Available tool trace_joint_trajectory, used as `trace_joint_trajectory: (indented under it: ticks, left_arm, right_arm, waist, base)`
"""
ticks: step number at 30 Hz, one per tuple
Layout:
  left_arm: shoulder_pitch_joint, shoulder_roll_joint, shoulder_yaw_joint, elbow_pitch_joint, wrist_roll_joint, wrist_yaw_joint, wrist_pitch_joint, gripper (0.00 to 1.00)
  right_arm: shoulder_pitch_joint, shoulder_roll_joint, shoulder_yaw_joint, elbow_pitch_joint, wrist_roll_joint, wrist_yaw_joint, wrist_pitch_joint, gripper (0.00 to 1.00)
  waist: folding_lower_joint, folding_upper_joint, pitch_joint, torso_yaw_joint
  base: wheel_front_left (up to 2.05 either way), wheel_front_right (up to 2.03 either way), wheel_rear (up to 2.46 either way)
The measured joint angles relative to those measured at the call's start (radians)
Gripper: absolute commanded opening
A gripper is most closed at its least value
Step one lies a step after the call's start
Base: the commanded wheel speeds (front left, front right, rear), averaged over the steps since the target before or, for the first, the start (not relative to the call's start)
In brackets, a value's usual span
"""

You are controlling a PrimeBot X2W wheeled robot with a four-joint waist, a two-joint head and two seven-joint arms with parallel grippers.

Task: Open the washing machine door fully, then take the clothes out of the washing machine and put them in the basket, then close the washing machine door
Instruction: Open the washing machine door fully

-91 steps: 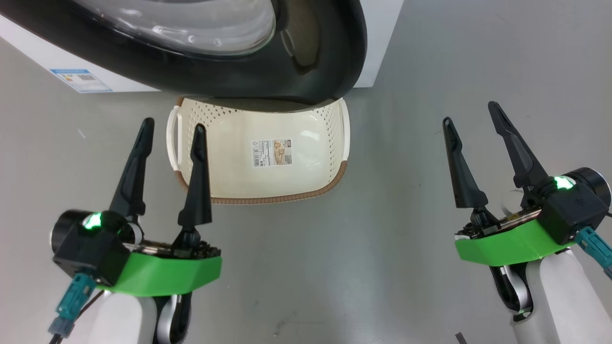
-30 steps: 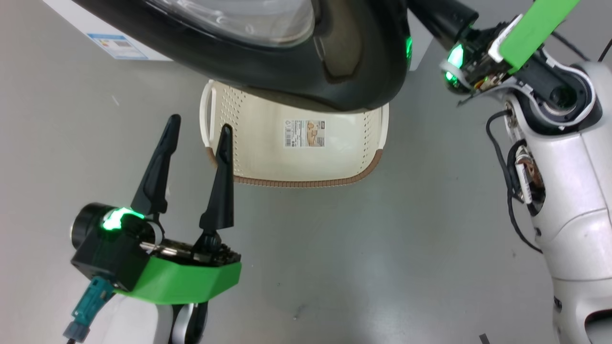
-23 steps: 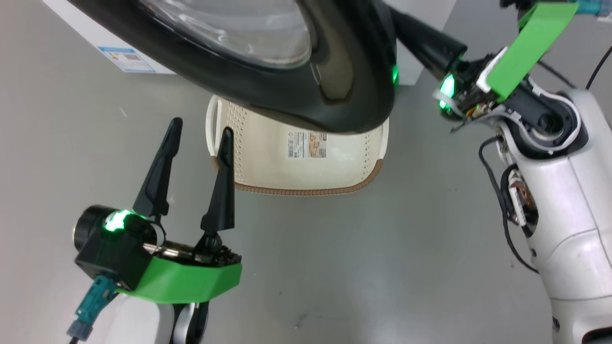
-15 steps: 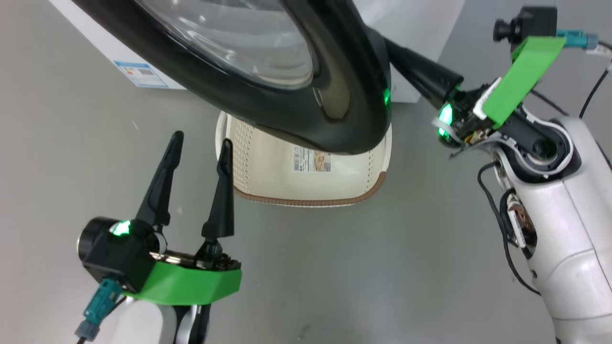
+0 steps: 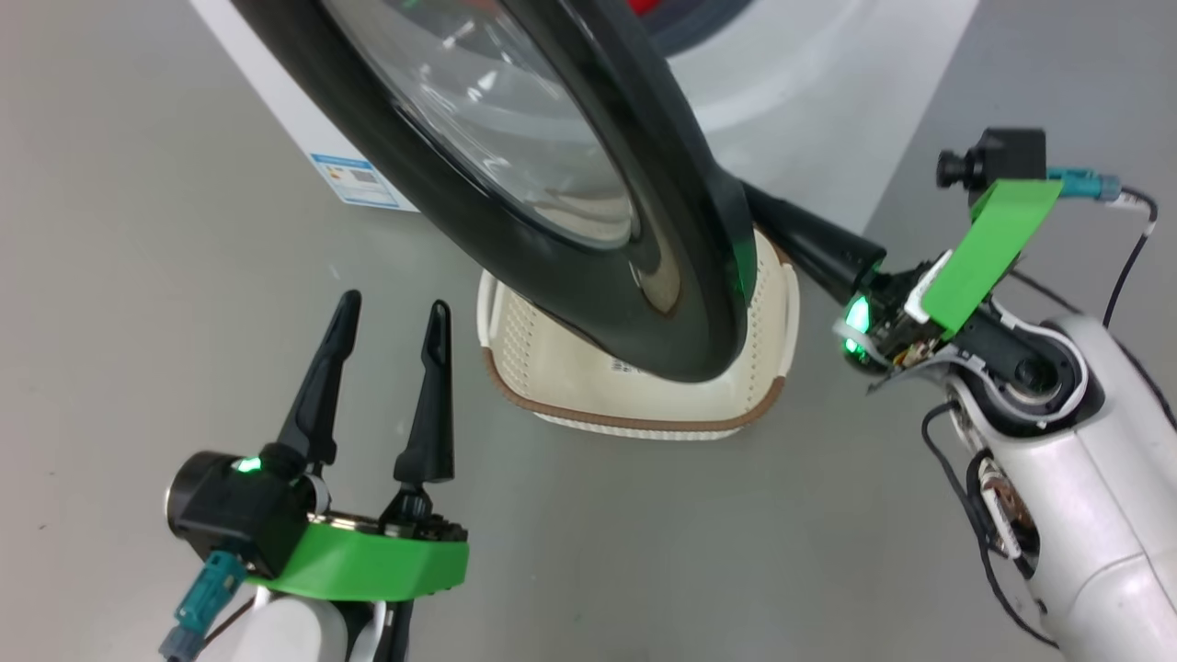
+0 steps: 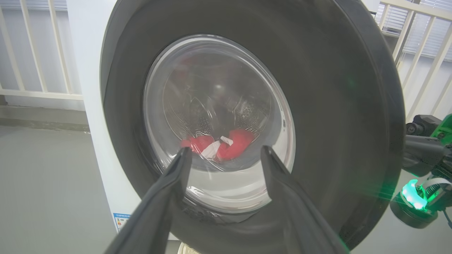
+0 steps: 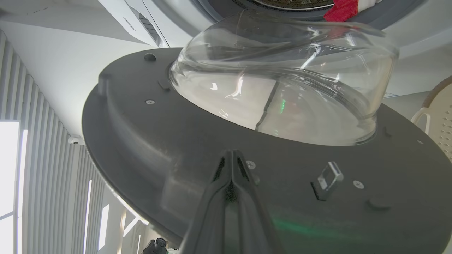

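Observation:
The washing machine door (image 5: 570, 248) stands partly open, its black rim edge-on above the basket (image 5: 644, 405). My right gripper (image 7: 231, 155) is shut with nothing in it. Its tips lie at the door's grey inner face, below the glass bowl (image 7: 282, 88). In the head view its fingers (image 5: 800, 244) pass behind the door's edge. My left gripper (image 5: 394, 305) is open, low on the left and clear of the door. The left wrist view looks at the door's outer face (image 6: 335, 106). Red and white clothes (image 6: 219, 143) show through the glass, inside the washing machine (image 5: 828, 101).
The basket sits on the grey floor (image 5: 138, 276) right under the door's lower rim. A metal latch (image 7: 330, 178) sticks out of the door's inner face. A blue label (image 5: 354, 179) marks the machine's lower corner. White railings (image 6: 31, 53) stand behind it.
The door has swung further open and shows more edge-on. My right gripper, open at the lower right three seconds ago, is shut behind the door's edge. The head camera has shifted.

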Motion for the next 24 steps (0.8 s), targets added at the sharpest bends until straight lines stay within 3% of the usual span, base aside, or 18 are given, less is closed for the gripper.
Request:
trace_joint_trajectory:
  ticks: [22,24]
  left_arm:
    - [0.046,0.000,-0.011,0.016,-0.037,0.028,0.000,1.00]
    - [0.057,0.000,-0.014,0.020,-0.040,0.036,0.000,1.00]
  right_arm:
    - [0.095,-0.112,0.205,-0.055,0.165,0.000,-0.121,0.00]
    - [0.097,-0.142,0.260,-0.073,0.205,0.000,-0.155,0.00]
  waist:
    - [0.0001,0.0000,-0.093,0.127]
    - [0.0000,0.0000,-0.102,0.153]
  base:
    - [0.00,0.00,0.00]
    - [0.00,0.00,0.00]
